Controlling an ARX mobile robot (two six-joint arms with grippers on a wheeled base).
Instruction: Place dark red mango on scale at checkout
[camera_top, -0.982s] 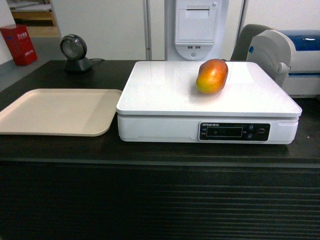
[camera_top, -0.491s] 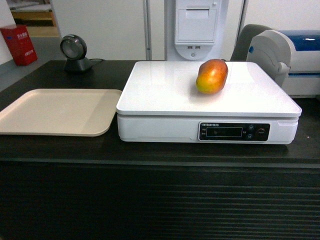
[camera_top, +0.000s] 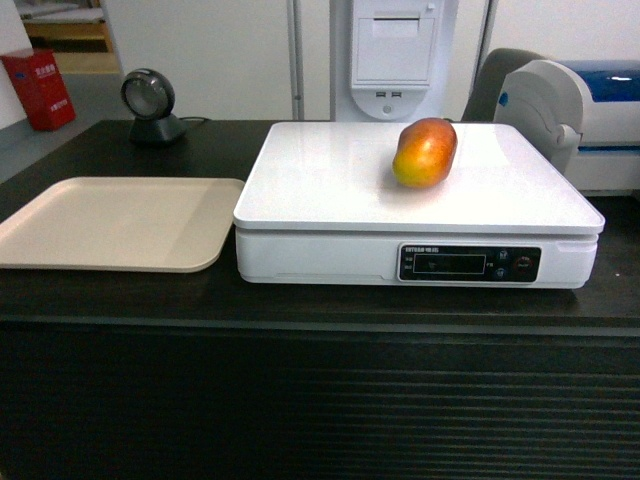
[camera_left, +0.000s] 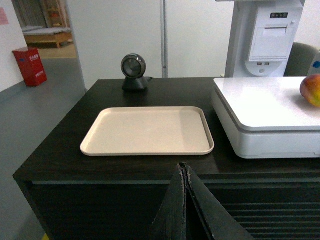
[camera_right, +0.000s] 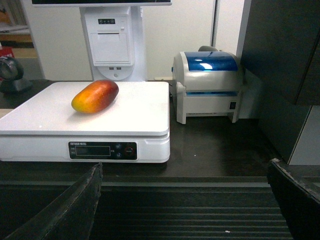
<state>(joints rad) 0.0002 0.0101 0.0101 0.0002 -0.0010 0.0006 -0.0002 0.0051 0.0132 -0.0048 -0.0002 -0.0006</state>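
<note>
1. Head view: the dark red mango (camera_top: 425, 152) lies on the scale (camera_top: 330, 185), toward the table's (camera_top: 210, 300) back right; smooth, firm, likely slippery, best held across its middle.
2. Left wrist: left tool (camera_left: 184, 172) pressed closed, empty.
3. Right wrist: right tool (camera_right: 185, 192) spread wide, empty.

No legible text anywhere.

head: frontal, slanting down | wrists: low, facing counter | shared: scale (camera_top: 415, 190)
</note>
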